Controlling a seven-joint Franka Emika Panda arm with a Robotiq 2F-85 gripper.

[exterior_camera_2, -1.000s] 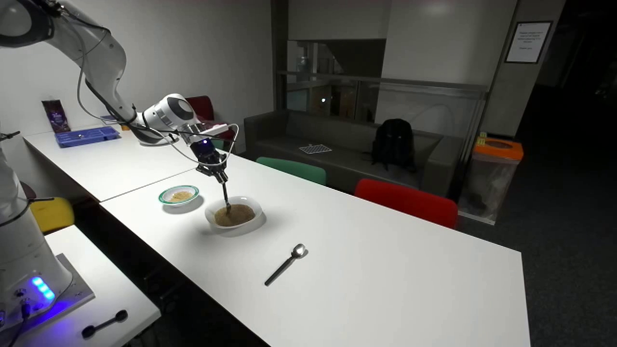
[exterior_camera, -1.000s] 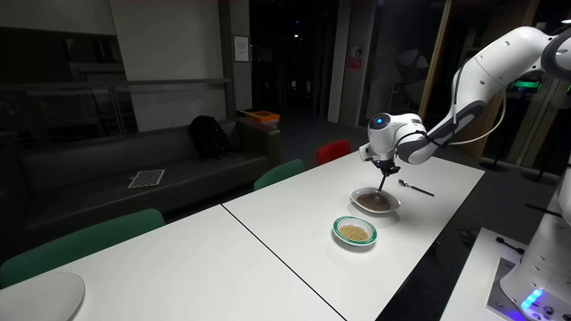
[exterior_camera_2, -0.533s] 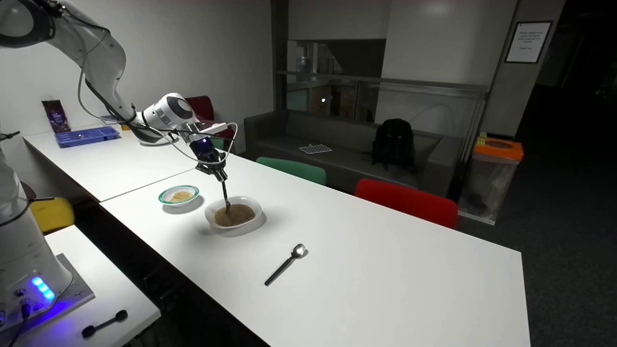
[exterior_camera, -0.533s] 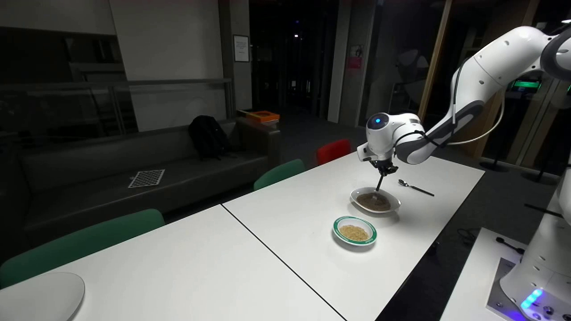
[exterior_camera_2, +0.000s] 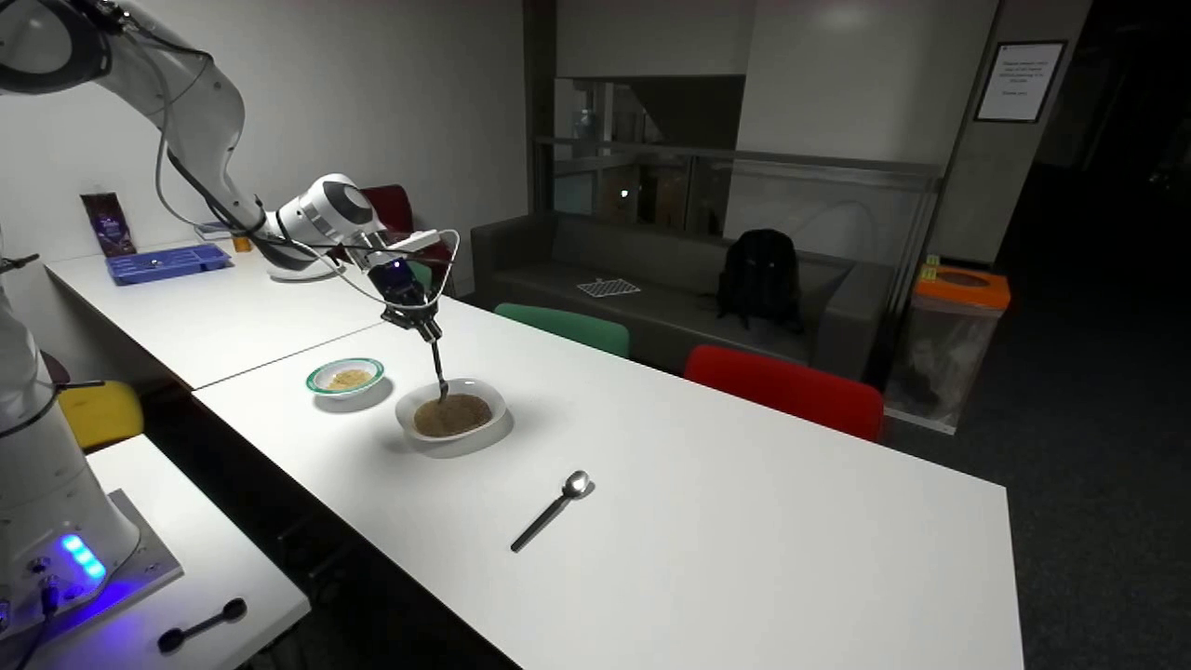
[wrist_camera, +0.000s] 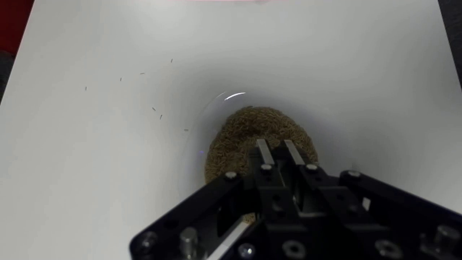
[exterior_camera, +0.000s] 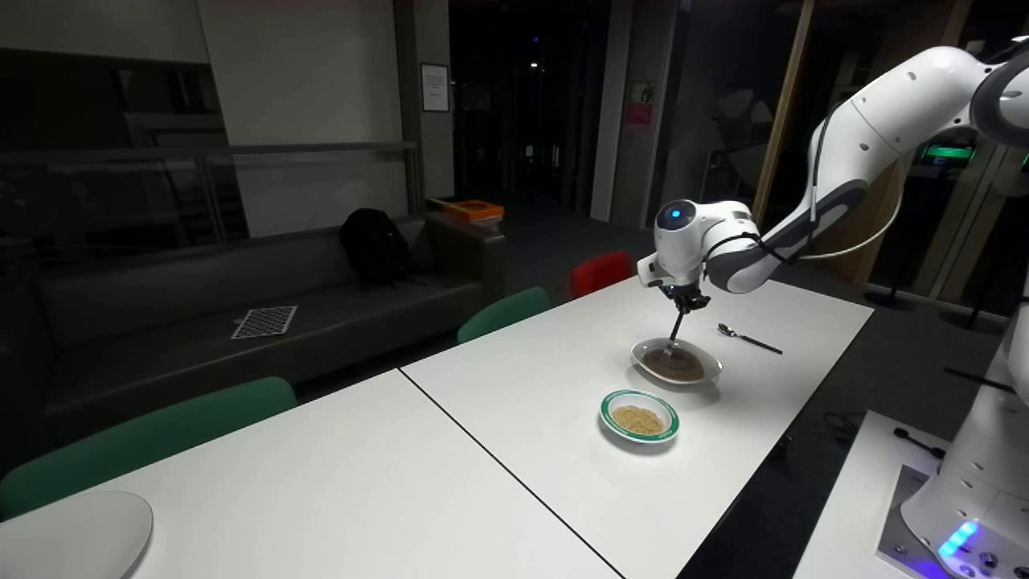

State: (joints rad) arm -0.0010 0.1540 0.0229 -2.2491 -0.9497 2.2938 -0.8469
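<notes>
My gripper (exterior_camera: pixel 683 309), also in an exterior view (exterior_camera_2: pixel 429 333), is shut on the dark handle of a utensil (exterior_camera: pixel 677 325) that points down, slightly tilted. The utensil (exterior_camera_2: pixel 437 363) has a silvery head over or in brown rice inside a white oval bowl (exterior_camera: pixel 711 364); I cannot tell if it touches the rice. The bowl also shows in an exterior view (exterior_camera_2: pixel 497 406). In the wrist view the fingers (wrist_camera: pixel 276 143) are close together above the rice (wrist_camera: pixel 225 153), and the utensil is mostly hidden. A green-rimmed bowl (exterior_camera: pixel 673 422) of paler grains stands beside the white bowl.
A spoon (exterior_camera_2: pixel 551 510) lies on the white table (exterior_camera_2: pixel 744 521). Loose grains (wrist_camera: pixel 153 108) lie beside the white bowl. A white plate (exterior_camera: pixel 76 535) and blue tray (exterior_camera_2: pixel 167 264) stand further along. Green (exterior_camera_2: pixel 563 328) and red (exterior_camera_2: pixel 784 391) chairs line the far edge.
My gripper has moved a little toward the table's far side and slightly up. The utensil's head has shifted from the rice's middle toward the bowl's far edge. The bowls have not moved.
</notes>
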